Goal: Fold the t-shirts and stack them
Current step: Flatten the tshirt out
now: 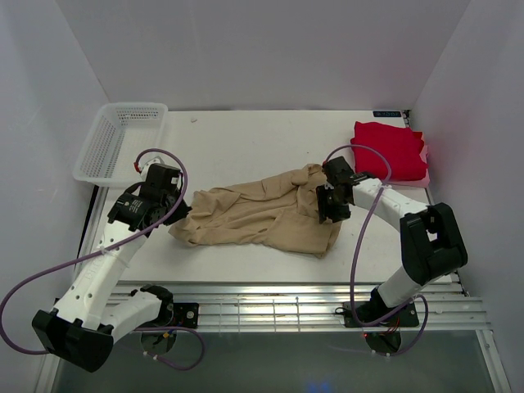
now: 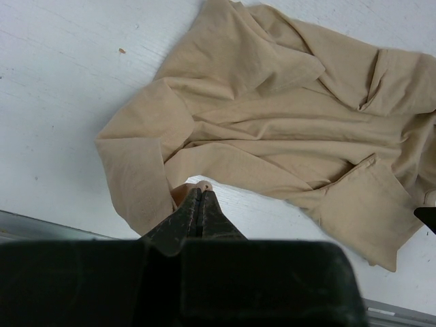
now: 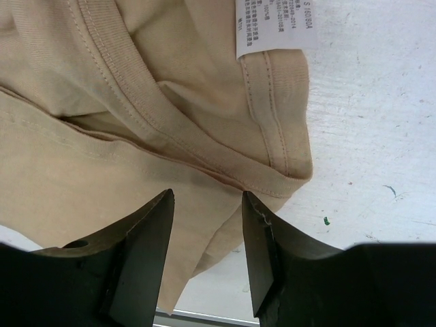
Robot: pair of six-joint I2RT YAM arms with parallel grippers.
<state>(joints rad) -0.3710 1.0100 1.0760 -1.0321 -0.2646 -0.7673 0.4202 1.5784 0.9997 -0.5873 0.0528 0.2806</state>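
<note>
The tan t-shirt (image 1: pixel 260 214) lies crumpled and spread across the middle of the table. In the left wrist view the tan t-shirt (image 2: pixel 272 122) has one sleeve folded over, and my left gripper (image 2: pixel 198 191) is shut on a small tuck of its near edge. From above, the left gripper (image 1: pixel 182 216) sits at the shirt's left end. My right gripper (image 1: pixel 328 210) hovers over the shirt's right end. Its jaws are open above the hem (image 3: pixel 204 157), and the right gripper (image 3: pixel 207 197) holds nothing. The red t-shirt (image 1: pixel 385 150) lies folded at the back right.
A white mesh basket (image 1: pixel 115 139) stands at the back left corner. A pink sheet (image 1: pixel 422 173) pokes out under the red shirt. The shirt's white label (image 3: pixel 276 24) lies face up by the hem. White walls close in three sides; a metal rail (image 1: pixel 311 307) runs along the front.
</note>
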